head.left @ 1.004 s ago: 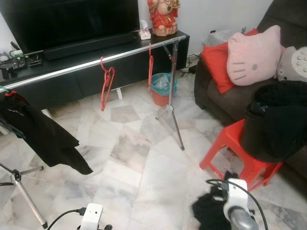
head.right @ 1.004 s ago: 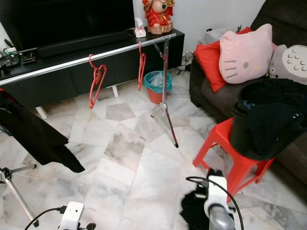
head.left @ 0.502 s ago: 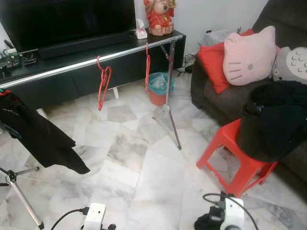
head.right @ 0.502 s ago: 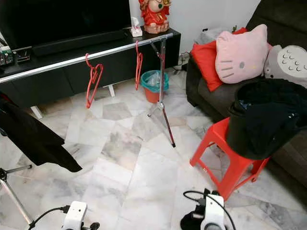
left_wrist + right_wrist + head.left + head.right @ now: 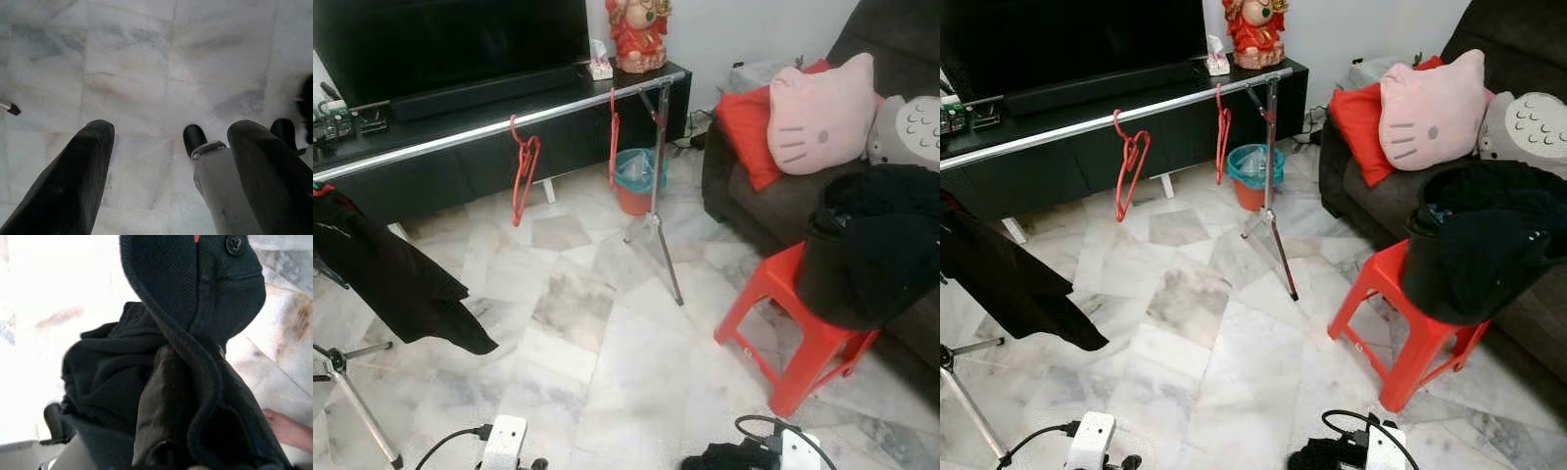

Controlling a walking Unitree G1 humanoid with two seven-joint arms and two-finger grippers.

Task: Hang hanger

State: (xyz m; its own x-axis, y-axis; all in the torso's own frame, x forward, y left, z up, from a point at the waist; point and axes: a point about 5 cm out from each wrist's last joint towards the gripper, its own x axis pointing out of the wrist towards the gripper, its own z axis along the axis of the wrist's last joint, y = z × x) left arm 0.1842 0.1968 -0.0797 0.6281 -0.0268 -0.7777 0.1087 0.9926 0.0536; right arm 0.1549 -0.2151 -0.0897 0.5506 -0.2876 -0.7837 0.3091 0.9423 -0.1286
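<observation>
A silver clothes rail [image 5: 489,127] runs in front of the TV stand. Two empty red hangers [image 5: 524,171] [image 5: 614,137] hang from it, and a black garment [image 5: 396,279] hangs from its left end. My right gripper [image 5: 188,440] is low at my right side, shut on a dark button-up shirt [image 5: 161,357] that drapes over its fingers. A speck of red [image 5: 196,237] shows at the shirt's collar. The same shirt [image 5: 724,456] bunches by my right wrist. My left gripper [image 5: 166,161] hangs over bare floor, open and holding nothing.
A red stool [image 5: 783,313] carries a black basket [image 5: 862,259] heaped with dark clothes, in front of the sofa [image 5: 764,201]. The rail's tripod leg [image 5: 668,259] and a teal bin [image 5: 641,174] stand ahead. Bare skin of a person [image 5: 288,428] is close to the shirt.
My right arm has dropped toward the floor with the dark shirt, sinking to the lower edge of the eye views. The camera shifted slightly. The rail and hangers have not moved.
</observation>
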